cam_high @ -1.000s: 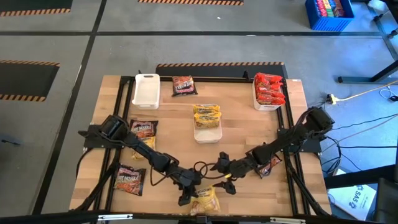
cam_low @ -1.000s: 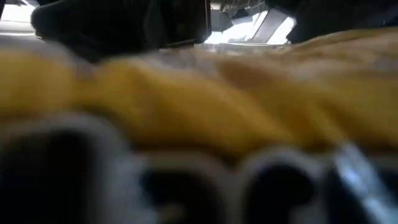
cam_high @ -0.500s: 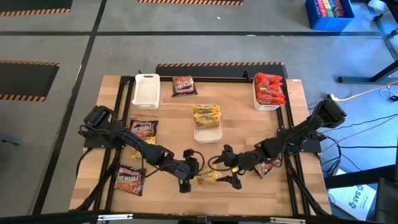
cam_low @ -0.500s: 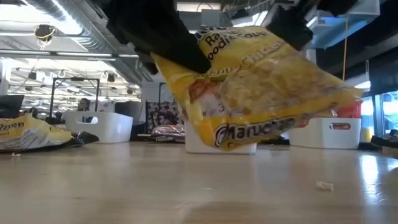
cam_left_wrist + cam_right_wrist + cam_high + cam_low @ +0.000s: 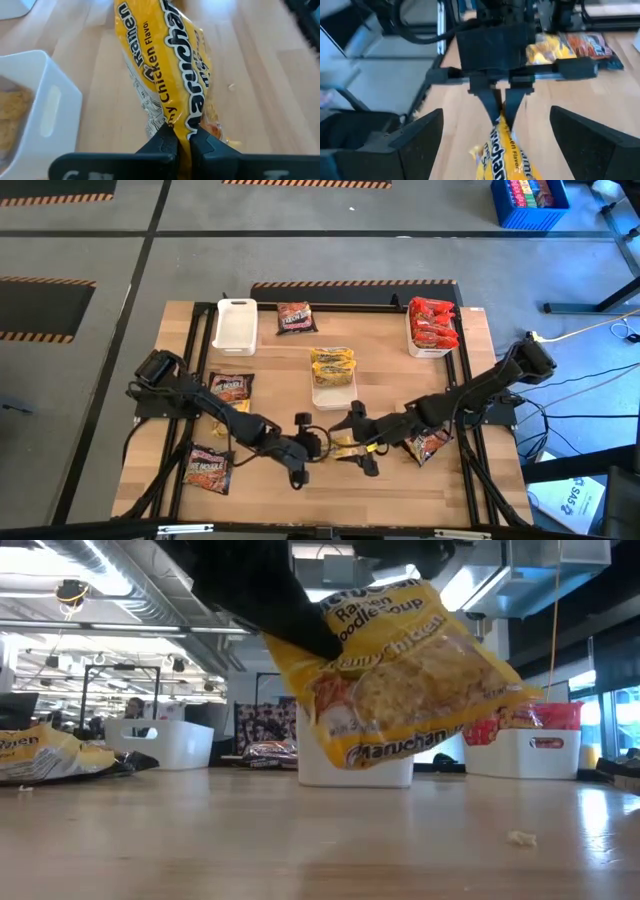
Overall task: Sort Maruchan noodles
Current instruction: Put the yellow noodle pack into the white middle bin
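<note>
One yellow packet (image 5: pixel 400 670) is in the air right now, pinched at one edge by the left gripper (image 5: pixel 181 142), jaws clamped tight on the crinkly seam. It hangs clear of the worktop (image 5: pixel 300 840), near the front centre, just short of the middle tray (image 5: pixel 333 392).

Right gripper (image 5: pixel 358 442) sits just beside it, jaws spread wide, holding nothing, with the packet's free end between its fingers (image 5: pixel 592 137) in the right wrist view.

Risks from here:
- Grip is on a thin film edge only. Packet hangs tilted, so a quick swing could let it slide out and drop short of the tray.
- Open right jaws are close to the packet and the left wrist. If either arm moves without the other clearing, they clip each other or snag the film.
- Middle tray already holds yellow packets (image 5: pixel 332 365) stacked toward its far end. A low approach could catch the tray's near rim and push it along the worktop.
- Release too high and the flat packet may land on the rim and tip out.

Elsewhere: red packets (image 5: pixel 433 322) fill the right tray (image 5: pixel 430 352), the left tray (image 5: pixel 235 325) looks empty, and dark packets (image 5: pixel 230 388) lie loose on the worktop, one more (image 5: pixel 294 317) near the far edge. Plenty left to sort, as I read it.
</note>
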Motion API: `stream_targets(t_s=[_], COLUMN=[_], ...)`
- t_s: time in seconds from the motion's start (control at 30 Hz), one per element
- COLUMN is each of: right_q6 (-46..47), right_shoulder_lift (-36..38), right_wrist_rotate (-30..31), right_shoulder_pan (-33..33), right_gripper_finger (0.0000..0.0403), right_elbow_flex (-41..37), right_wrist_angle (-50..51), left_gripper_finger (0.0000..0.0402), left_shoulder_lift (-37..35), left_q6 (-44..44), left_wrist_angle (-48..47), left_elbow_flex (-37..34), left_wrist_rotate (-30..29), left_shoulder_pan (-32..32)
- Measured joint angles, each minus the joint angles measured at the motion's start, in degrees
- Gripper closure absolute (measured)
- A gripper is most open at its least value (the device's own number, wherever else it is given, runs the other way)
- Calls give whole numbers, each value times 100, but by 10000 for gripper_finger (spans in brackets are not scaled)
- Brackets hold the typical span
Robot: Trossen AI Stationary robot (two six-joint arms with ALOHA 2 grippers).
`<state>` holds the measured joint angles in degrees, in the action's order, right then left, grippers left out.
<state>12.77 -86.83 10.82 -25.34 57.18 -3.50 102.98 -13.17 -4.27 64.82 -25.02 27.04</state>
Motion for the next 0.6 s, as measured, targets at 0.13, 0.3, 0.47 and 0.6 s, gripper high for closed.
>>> stream_targets(t_s=[0.13, 0.3, 0.47, 0.6], right_q6=[14, 25, 41, 178], right_shoulder_lift=[-292, -754, -1129, -1307], right_wrist_rotate=[21, 186, 151, -436], right_shoulder_pan=[0, 63, 357, 602], right_gripper_finger=[56, 56, 56, 56], right_elbow_flex=[666, 1491, 1901, 1911], right_wrist_angle=[1133, 2433, 3103, 2953], left_gripper_finger=[401, 401, 401, 401], left_shoulder_lift=[4, 4, 4, 4], left_q6=[26, 21, 133, 160], left_wrist_angle=[-771, -1529, -1611, -1655], left_elbow_flex=[350, 670, 776, 774], left_wrist_rotate=[-236, -330, -424, -449], left_shoulder_pan=[-4, -49, -41, -38])
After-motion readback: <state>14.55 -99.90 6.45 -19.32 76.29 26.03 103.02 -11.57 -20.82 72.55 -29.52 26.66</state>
